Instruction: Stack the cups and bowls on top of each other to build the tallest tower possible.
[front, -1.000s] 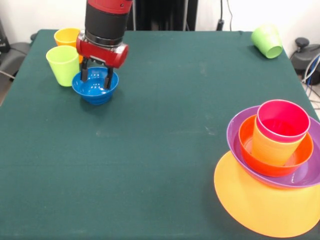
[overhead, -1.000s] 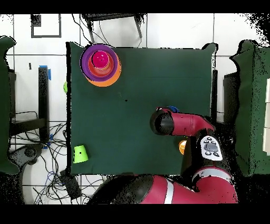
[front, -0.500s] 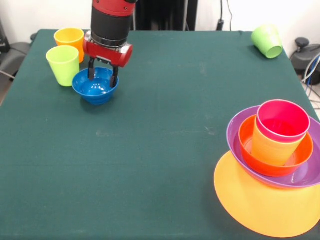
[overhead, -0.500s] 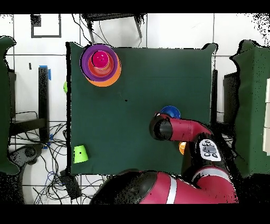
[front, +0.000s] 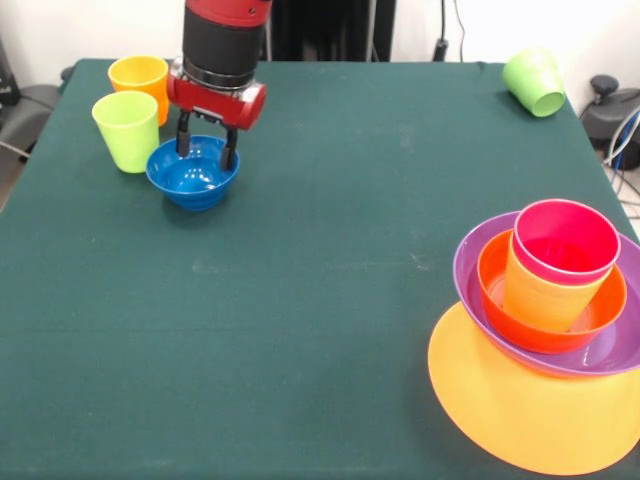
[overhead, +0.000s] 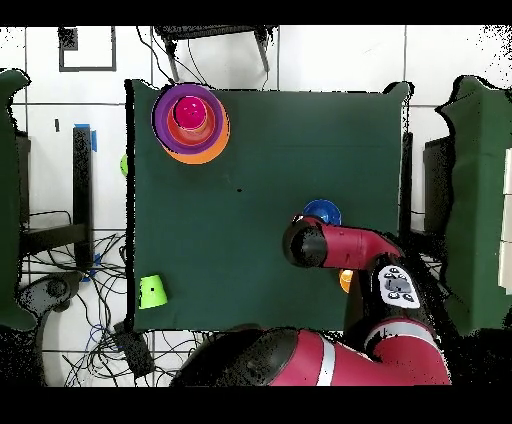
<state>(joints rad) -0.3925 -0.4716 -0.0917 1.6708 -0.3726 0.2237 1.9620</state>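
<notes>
My gripper (front: 206, 152) is open, its two black fingers hanging at the far rim of the small blue bowl (front: 193, 174), which sits upright on the table. The lime green cup (front: 126, 130) and the orange cup (front: 140, 78) stand just left of the bowl. The tower (front: 555, 290) stands at the near right: orange-yellow bowl (front: 520, 415) lowest, then the purple bowl (front: 478, 262), the red-orange bowl (front: 497, 300), a yellow cup (front: 540, 298) and the red cup (front: 566, 240). In the overhead view the arm (overhead: 330, 245) covers the gripper beside the blue bowl (overhead: 322, 211).
A green cup (front: 535, 82) lies on its side at the far right corner; it also shows in the overhead view (overhead: 152, 292). The table (front: 330, 260) is covered in dark green cloth. Cables and chairs surround the table.
My gripper has moved a little to the right and back, from the bowl's middle to its far rim. The blue bowl has barely shifted. The tower is unchanged.
</notes>
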